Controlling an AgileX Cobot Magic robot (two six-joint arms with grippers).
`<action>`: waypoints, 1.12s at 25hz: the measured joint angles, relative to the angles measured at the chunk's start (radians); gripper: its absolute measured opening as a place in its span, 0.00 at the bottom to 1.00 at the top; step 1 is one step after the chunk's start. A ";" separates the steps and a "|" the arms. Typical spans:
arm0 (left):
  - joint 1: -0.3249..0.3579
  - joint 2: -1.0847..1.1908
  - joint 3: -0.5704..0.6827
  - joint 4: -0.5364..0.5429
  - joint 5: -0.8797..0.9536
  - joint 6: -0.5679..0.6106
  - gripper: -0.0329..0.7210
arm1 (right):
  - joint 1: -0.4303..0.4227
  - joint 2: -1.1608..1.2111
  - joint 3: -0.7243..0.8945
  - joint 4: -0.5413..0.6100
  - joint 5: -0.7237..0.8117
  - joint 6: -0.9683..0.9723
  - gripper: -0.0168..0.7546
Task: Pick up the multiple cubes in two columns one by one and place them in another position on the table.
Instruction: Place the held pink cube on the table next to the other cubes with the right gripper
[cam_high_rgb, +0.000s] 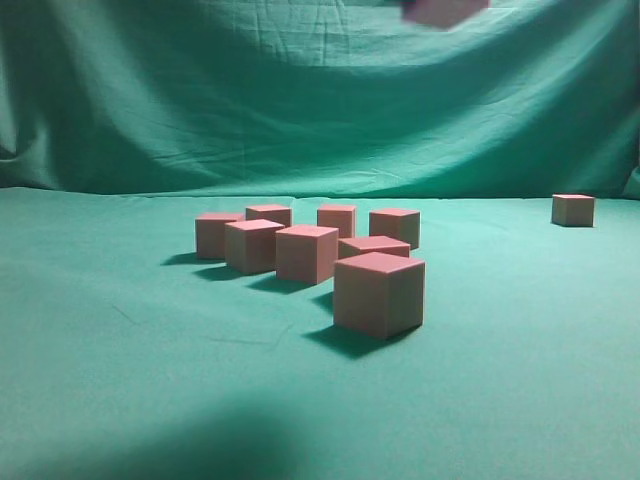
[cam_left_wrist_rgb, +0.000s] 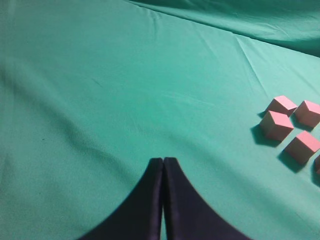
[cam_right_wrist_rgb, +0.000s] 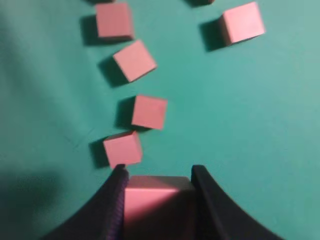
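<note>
While clamped between both jaws, right gripper (cam_right_wrist_rgb: 156, 200): one carried cube (cam_right_wrist_rgb: 152, 202), squarely pinched and lifted high above the table (cam_right_wrist_rgb: 260, 125), presumably for transfer. Below: already placed cubes (cam_right_wrist_rgb: 149, 112) in a loose group, eight counted in the exterior view. Far right, well apart: single remaining cube (cam_high_rgb: 573, 209), likely still at the old position. Left gripper (cam_left_wrist_rgb: 163, 165): fully closed, empty, parked over bare cloth, clear of the work.
</note>
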 joint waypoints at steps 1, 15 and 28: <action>0.000 0.000 0.000 0.000 0.000 0.000 0.04 | 0.033 0.000 0.037 0.002 -0.022 -0.002 0.36; 0.000 0.000 0.000 0.000 0.000 0.000 0.04 | 0.268 0.149 0.134 0.093 -0.161 -0.278 0.36; 0.000 0.000 0.000 0.000 0.000 0.000 0.04 | 0.268 0.247 0.134 0.080 -0.349 -0.408 0.36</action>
